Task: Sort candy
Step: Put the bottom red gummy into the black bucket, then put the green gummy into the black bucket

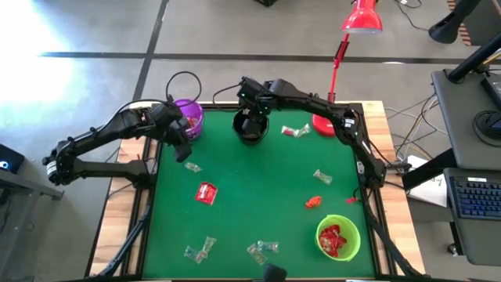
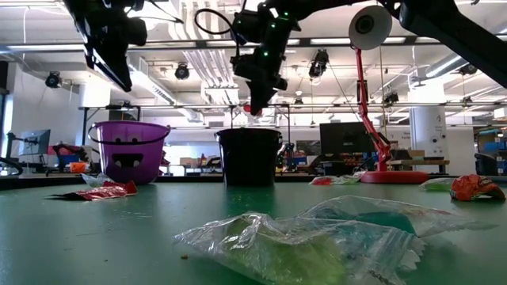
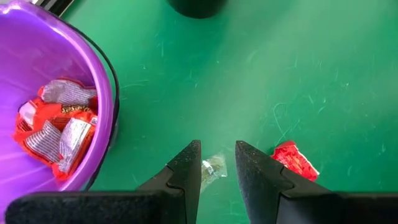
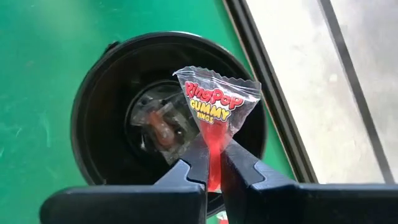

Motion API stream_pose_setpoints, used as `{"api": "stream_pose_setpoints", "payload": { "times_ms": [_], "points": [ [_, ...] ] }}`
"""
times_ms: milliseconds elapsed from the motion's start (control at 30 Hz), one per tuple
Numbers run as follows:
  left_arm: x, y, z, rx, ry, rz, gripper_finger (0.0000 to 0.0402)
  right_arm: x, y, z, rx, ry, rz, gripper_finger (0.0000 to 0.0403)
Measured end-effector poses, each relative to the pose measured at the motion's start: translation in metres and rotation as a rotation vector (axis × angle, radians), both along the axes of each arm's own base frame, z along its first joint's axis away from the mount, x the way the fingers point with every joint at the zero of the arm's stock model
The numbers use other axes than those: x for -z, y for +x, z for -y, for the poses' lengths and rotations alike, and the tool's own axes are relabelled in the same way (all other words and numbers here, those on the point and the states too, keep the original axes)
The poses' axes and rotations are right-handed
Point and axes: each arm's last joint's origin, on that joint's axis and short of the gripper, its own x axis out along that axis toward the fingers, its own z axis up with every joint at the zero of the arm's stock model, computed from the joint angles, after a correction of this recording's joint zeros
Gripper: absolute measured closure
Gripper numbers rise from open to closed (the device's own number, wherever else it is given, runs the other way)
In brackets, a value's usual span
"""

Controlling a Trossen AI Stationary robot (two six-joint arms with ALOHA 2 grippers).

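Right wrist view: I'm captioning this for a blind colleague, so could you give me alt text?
The right gripper, shut on a Ring Pop gummy packet, holds it above the open black bowl on the green table. Another clear-wrapped candy already lies inside the bowl.

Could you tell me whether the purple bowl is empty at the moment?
No, the purple bowl holds several red and silver wrapped candies, seen in the left wrist view.

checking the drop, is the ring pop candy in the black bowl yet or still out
Still out. The right gripper is shut on the Ring Pop candy, holding it above the black bowl, which already holds one clear-wrapped sweet.
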Motion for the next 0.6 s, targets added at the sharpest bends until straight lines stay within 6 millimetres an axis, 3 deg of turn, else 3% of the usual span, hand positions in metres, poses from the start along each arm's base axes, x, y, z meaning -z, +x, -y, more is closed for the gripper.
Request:
{"api": "stream_pose_setpoints", "payload": {
  "times_ms": [400,600],
  "points": [
    [0.0003,-0.0005,0.0003,-0.057,-0.035,0.006,0.0319,0.0081,0.0005,0.0006,-0.067,0.037,-0.012,0.0285],
    [0.0028,-0.0037,0.0043,-0.051,-0.115,-0.019,0.0319,0.0049,0.0004,0.0021,-0.069,0.028,0.000,0.0254]
  ]
}}
